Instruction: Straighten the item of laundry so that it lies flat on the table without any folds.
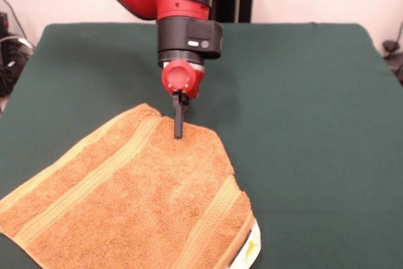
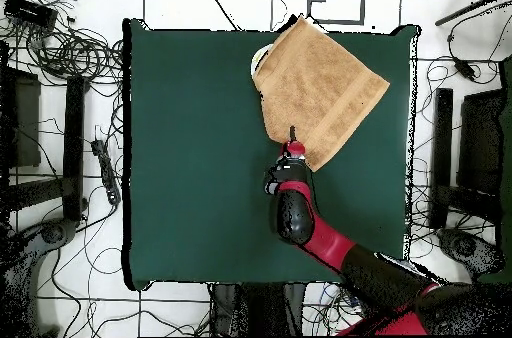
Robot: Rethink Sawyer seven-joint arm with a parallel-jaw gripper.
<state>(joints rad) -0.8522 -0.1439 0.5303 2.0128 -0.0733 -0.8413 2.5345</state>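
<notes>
The gripper [image 1: 179, 131] is reaching down onto the far folded edge of the towel [image 1: 138, 200], its dark fingers looking clenched on a pinch of the terry, probably to drag that fold out flat. The towel is lying askew at the corner of the table [image 1: 302, 92], its white tag lying inside the table's edge. The orange-tan pile is looking thick and soft, crossed by flatter woven stripe bands

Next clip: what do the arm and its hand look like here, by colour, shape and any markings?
A thick arm of glossy red shells and black joints. The wrist ends in a black cylindrical collar carrying a small round button, then a rounded red knob. From it hangs the hand, a slim black blade-like piece. No loose cables or labels are visible on the arm in either view.
</notes>
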